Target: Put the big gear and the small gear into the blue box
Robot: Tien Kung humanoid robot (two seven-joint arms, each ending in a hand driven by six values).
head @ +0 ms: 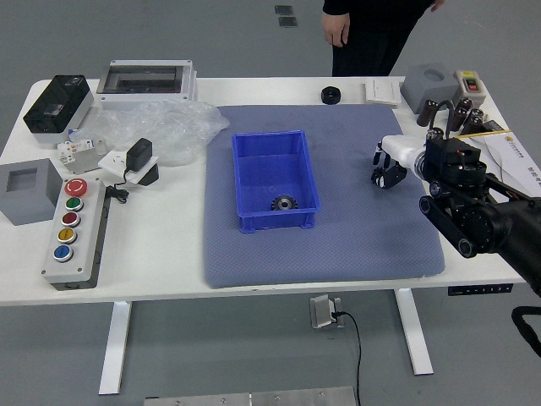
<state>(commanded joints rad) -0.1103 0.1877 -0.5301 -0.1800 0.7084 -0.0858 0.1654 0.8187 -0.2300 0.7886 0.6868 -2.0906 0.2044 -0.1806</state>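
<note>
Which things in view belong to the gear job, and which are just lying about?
Job:
- blue box
- gear inside it
- right robot hand over the mat; whether it holds the other gear can't be made out

Lying about:
- button panel
- clear plastic bag
- grey block at left

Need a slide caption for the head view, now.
One gear in the blue box, right hand over the mat, person beyond the table.
</note>
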